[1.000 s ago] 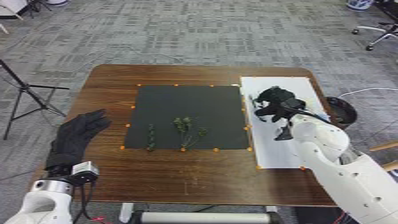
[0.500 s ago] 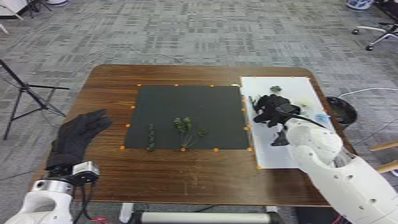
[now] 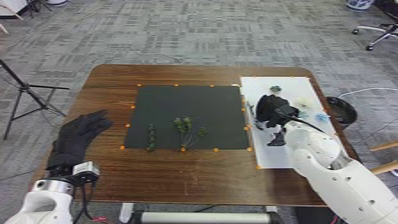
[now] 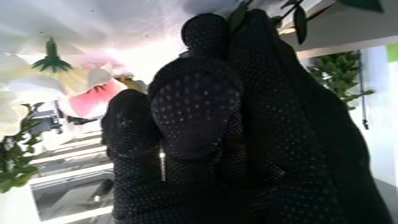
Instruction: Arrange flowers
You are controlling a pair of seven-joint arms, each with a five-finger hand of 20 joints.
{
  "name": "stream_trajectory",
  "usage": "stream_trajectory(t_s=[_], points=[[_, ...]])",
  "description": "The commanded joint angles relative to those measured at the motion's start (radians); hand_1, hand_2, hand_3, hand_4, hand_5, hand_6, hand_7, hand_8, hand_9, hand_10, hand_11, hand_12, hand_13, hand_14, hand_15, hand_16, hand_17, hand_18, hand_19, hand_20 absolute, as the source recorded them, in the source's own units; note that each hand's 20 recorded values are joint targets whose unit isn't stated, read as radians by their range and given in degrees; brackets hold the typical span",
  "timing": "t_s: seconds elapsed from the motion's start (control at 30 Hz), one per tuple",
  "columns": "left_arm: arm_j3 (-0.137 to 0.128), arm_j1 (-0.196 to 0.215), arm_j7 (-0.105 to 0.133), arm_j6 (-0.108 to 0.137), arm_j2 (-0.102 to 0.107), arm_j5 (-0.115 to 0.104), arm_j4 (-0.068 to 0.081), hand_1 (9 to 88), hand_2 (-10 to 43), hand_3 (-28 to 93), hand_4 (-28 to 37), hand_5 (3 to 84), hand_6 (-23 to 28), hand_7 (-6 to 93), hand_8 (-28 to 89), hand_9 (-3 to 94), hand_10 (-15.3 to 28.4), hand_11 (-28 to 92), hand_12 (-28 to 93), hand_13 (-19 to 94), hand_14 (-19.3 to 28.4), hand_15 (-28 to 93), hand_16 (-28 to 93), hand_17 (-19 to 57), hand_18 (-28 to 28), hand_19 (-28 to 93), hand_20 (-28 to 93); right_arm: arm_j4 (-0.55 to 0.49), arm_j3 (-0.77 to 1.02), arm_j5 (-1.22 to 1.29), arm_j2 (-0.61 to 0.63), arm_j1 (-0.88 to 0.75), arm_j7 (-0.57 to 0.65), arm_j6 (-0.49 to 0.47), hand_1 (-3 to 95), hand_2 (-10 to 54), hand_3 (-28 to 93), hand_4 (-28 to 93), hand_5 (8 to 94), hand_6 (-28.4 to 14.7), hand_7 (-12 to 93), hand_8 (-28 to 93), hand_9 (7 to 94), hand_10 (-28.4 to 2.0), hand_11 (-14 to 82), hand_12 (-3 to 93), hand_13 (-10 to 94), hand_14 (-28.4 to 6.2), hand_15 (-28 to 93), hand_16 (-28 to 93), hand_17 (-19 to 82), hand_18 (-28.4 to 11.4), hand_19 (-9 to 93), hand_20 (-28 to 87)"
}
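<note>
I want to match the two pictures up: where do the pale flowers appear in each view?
Head view: the pale flowers lie on the white sheet, right of the right robot hand.
Right wrist view: close up beside that hand, next to pink petals.
Shared landmark: the right robot hand.

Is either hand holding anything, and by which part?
The left hand holds nothing. Whether the right hand grips the green leaf beside it cannot be told.

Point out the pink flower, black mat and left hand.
Pink flower (image 4: 96, 100): right wrist view, on a petal.
Black mat (image 3: 188, 102): head view, on its bare part beyond the green sprigs (image 3: 182, 123).
Left hand (image 3: 76, 134): head view, on the middle of the glove.
</note>
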Motion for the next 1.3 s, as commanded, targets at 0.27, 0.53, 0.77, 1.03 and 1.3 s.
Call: stream_trajectory(t_s=[0.27, 0.53, 0.77, 1.03, 1.3], points=[[0.000, -0.005, -0.013, -0.024, 0.011, 0.001, 0.002, 24.9, 3.8, 66, -25.4, 50.9, 3.7, 16.6, -6, 49.4, 15.1, 25, 17, 38, 19.0, 21, 3, 5.6, 12.9, 12, 18, -0.164, -0.042, 0.121, 0.051, 0.046, 0.078, 0.163, 68.8, -9.5, 52, -10, 75.9, -3.0, 26, 17, 89.2, -9.6, 11.5, 44.1, 92, -1.3, 50, 35, 55, -16.9, 87, 55], [0.002, -0.003, -0.012, -0.021, 0.011, 0.002, 0.001, 24.9, 3.7, 66, -25.5, 50.8, 3.8, 16.6, -6, 49.4, 15.0, 25, 17, 38, 19.0, 21, 3, 5.6, 13.0, 12, 18, -0.209, -0.133, 0.090, -0.002, 0.043, 0.090, 0.137, 68.5, -9.5, 52, -8, 76.1, -3.2, 26, 17, 89.5, -9.7, 11.4, 44.1, 92, -1.0, 50, 36, 55, -16.6, 87, 55], [0.003, -0.004, -0.016, -0.027, 0.008, 0.004, -0.001, 24.9, 3.7, 66, -25.4, 50.9, 3.9, 16.5, -6, 49.3, 15.0, 25, 17, 38, 19.0, 21, 3, 5.5, 12.9, 12, 18, -0.191, -0.189, 0.053, -0.070, 0.047, 0.122, 0.117, 68.6, -9.5, 51, -8, 76.3, -3.3, 26, 16, 89.7, -9.7, 11.5, 44.0, 92, -1.0, 50, 36, 56, -16.6, 87, 54], [-0.005, 0.004, -0.022, -0.040, 0.001, 0.006, -0.004, 24.8, 3.6, 66, -25.3, 50.8, 3.9, 16.4, -6, 49.2, 15.0, 25, 17, 38, 19.1, 21, 3, 5.5, 12.9, 12, 18, -0.152, -0.208, 0.035, -0.120, 0.041, 0.151, 0.090, 68.1, -9.5, 52, -7, 76.5, -3.3, 26, 16, 90.0, -9.7, 11.5, 43.6, 93, -0.8, 50, 36, 56, -16.6, 88, 54], [-0.018, 0.013, -0.026, -0.048, -0.003, 0.008, -0.006, 24.5, 3.4, 66, -24.8, 50.5, 3.7, 16.5, -6, 48.5, 14.9, 25, 17, 37, 19.1, 21, 3, 5.1, 12.8, 12, 18, -0.156, -0.195, 0.035, -0.124, -0.012, 0.181, 0.077, 67.0, -9.5, 53, -7, 76.5, -3.2, 26, 16, 90.3, -9.7, 11.5, 43.2, 93, -0.9, 50, 36, 56, -16.8, 88, 54]])
